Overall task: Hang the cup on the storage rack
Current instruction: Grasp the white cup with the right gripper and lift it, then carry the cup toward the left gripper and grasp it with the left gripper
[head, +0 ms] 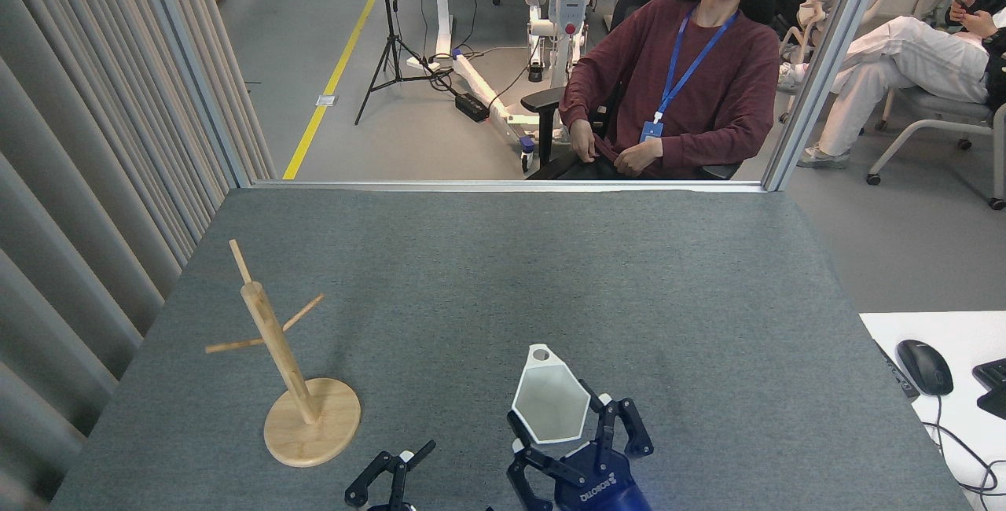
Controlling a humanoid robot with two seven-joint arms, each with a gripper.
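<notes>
The white faceted cup (550, 405), empty, is clamped in the right gripper (578, 448), right of the rack (287, 373). Its open hexagonal mouth faces the camera, and its holed tab points up and away. The left gripper (393, 468), jaws apart, hovers just right of the rack's base.

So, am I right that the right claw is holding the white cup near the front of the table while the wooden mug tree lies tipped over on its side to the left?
Not quite: the head view shows the wooden mug tree standing upright on its round base, not tipped over. The rest holds: the right claw grips the white cup near the front of the table, with the mug tree to its left.
</notes>
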